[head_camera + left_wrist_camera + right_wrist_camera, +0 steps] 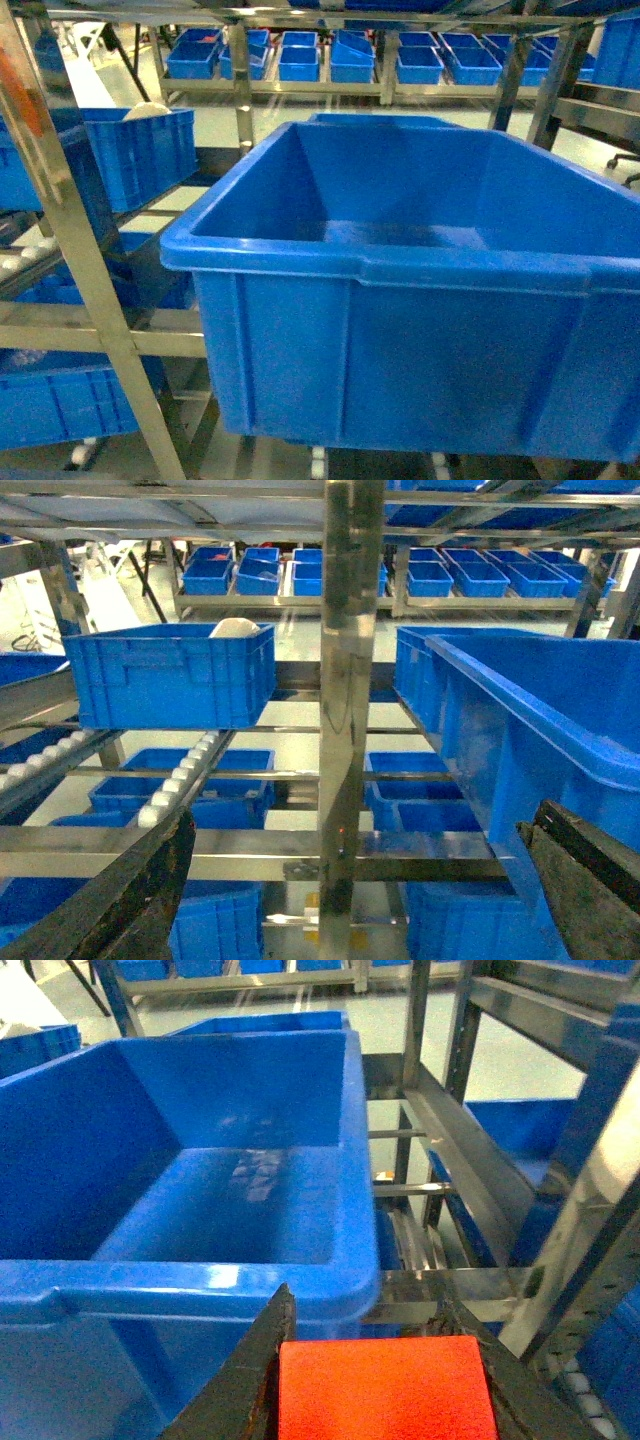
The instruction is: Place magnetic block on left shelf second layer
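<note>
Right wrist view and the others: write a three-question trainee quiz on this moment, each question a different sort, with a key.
1. True or false: the right gripper holds the red magnetic block.
2. Multiple choice: in the right wrist view, the block is A) inside the big blue crate, B) just outside its near rim, C) on the floor.
3. Fill in: the left gripper holds ____ between its open fingers.

Key: 1 true; 2 B; 3 nothing.
</note>
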